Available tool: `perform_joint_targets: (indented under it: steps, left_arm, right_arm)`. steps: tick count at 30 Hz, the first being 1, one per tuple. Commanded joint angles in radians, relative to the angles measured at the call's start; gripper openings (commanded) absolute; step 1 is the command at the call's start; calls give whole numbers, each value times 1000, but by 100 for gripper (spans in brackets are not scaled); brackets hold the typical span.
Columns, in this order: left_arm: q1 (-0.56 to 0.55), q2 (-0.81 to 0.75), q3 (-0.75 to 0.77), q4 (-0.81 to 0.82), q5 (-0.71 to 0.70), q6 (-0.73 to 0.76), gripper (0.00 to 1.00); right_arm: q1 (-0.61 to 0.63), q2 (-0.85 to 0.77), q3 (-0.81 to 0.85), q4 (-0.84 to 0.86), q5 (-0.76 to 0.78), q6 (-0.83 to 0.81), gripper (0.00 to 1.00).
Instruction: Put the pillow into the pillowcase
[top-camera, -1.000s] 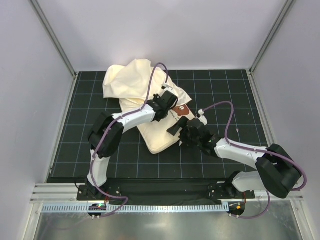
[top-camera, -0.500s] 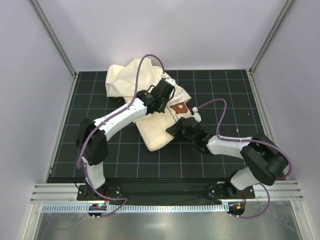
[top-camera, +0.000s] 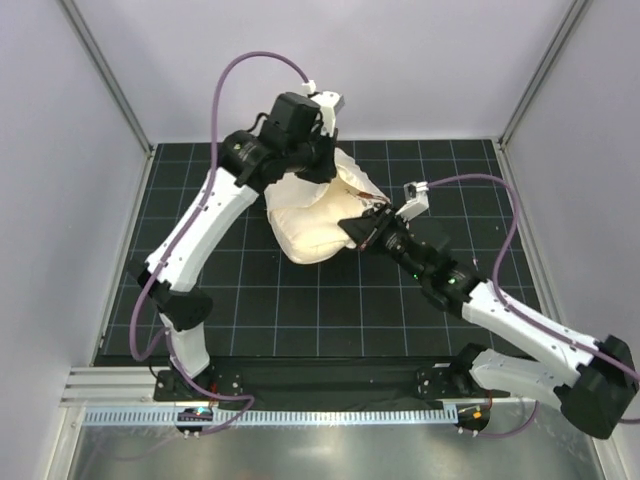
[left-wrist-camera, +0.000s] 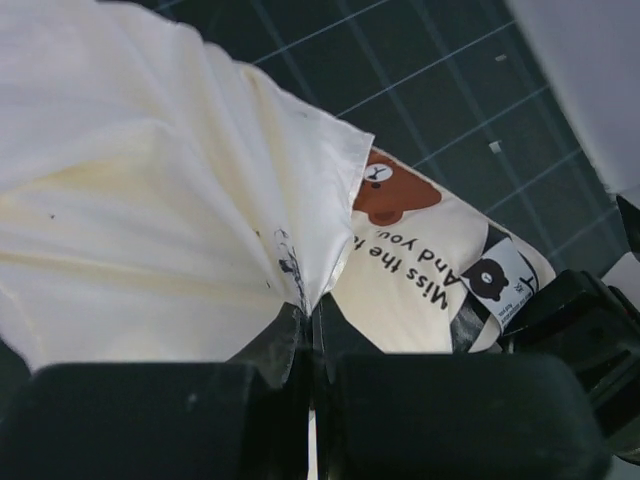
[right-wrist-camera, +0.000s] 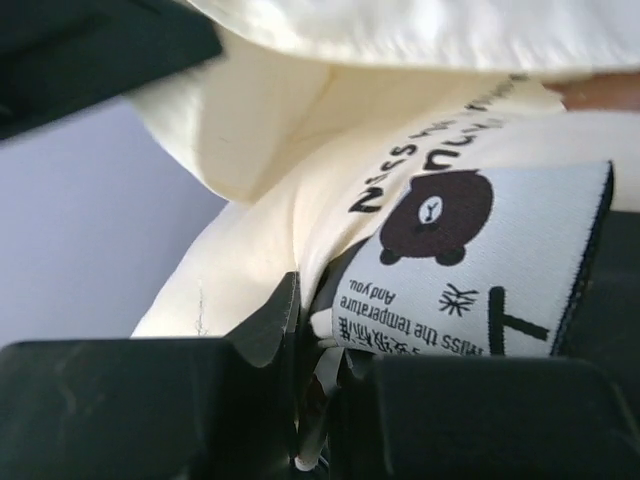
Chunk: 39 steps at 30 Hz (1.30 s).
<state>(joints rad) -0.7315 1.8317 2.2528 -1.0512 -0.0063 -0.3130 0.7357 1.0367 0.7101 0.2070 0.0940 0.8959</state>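
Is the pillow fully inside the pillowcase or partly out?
Partly out: the pillow has its printed end and tag showing beyond the pillowcase hem.

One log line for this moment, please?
left hand: shut on pillowcase | right hand: shut on pillow | pillow: logo end outside

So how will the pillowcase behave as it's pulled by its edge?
Likely floppy: the pillowcase drapes in deep folds from the left end effector, so its mouth will probably sag shut. Probably light too, since a pinch on one hem seems to carry it. It may bunch against the puffy pillow rather than slide.
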Motion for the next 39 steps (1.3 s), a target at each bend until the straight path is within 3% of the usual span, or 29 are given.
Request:
perform_joint_targets:
  steps: [1,8,12,16,22,27,32,35,36,39]
  left_arm:
    - [-29,-18,178,-38,370,-66,0]
    - [-31,-147,85,293,698,-334,0]
    - [-68,-216,56,482,741,-478,0]
    - [-98,-250,67,662,764,-656,0]
    - [-131,-226,94,830,724,-833,0]
    - [-112,-172,132,843,713,-913,0]
    - [-72,-193,-14,833,694,-904,2]
    - [-74,-206,-85,835,672,-873,7]
    - [-71,-206,-94,820,669,-844,15]
    - [-54,-201,-98,755,666,-804,22]
  right_arm:
    - [-6,-96,248,-10,93,-126,4]
    - [-30,-112,500,-308,130,-209,4]
    - [-30,-145,493,-337,127,-219,4]
    - [-32,-204,386,-311,167,-219,4]
    - [-35,-193,341,-308,185,-200,4]
    - [-35,-236,393,-311,161,-184,4]
    - [-35,-303,462,-411,165,-160,4]
    - [-36,-319,483,-483,200,-127,4]
    - [-36,-322,491,-495,210,-124,4]
    - [-35,-336,499,-509,228,-126,4]
